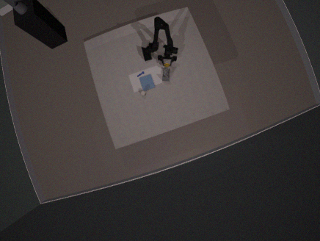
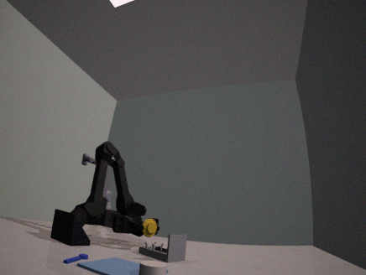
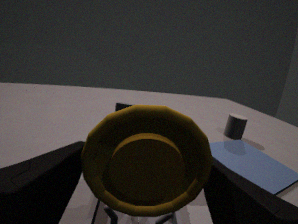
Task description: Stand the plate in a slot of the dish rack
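Observation:
The yellow plate (image 1: 166,65) (image 2: 150,227) (image 3: 147,167) is held in the air, close to the rack's near end. In the exterior view it faces the camera, standing steeply on edge. My gripper (image 1: 167,62) (image 2: 149,228) (image 3: 146,159) is shut on it, one finger at each side of the rim. The grey dish rack (image 1: 166,76) (image 2: 177,248) stands on the table, with a tall end panel at its far end and short rails along its base. In the wrist view the plate hides most of the rack; only a few rails (image 3: 111,215) show below it.
A blue board (image 1: 147,82) (image 2: 111,266) (image 3: 252,162) lies beside the rack. A blue utensil (image 1: 140,74) (image 2: 75,258) lies near the board. A grey cylinder (image 1: 143,93) (image 2: 153,268) (image 3: 235,126) stands at the board's far side.

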